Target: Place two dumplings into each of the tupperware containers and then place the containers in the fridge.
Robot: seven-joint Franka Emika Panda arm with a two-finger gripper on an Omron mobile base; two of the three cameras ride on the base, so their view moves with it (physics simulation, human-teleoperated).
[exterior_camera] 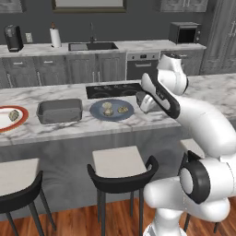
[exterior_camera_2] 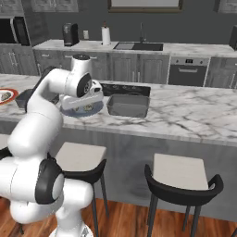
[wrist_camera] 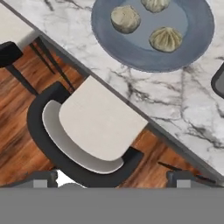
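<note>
Dark cabinets line the back wall; up front a marble island counter point(exterior_camera: 69, 126) carries the work, stools tucked under its near edge.

Blue-grey plate point(exterior_camera: 112, 110) sits mid-counter with dumplings point(wrist_camera: 125, 19) on it; from the hand view three lie well apart from one another, so each could be pinched singly. One tupperware container point(exterior_camera: 59, 111) stands just beside the plate on one side, a second container point(exterior_camera_2: 128, 105) close on the other: short carries either way, presumably why they flank it. Red-rimmed plate point(exterior_camera: 13, 118) farther along holds another dumpling point(exterior_camera: 14, 115).

Pincer point(wrist_camera: 112, 177) hovers over the counter's near edge, looking down past the plate to a stool seat point(wrist_camera: 101, 122); tips spread wide, nothing between them. Judging by this, it is between picks, not yet lined up over a dumpling.

Both containers look empty. Fridge not yet in play.
</note>
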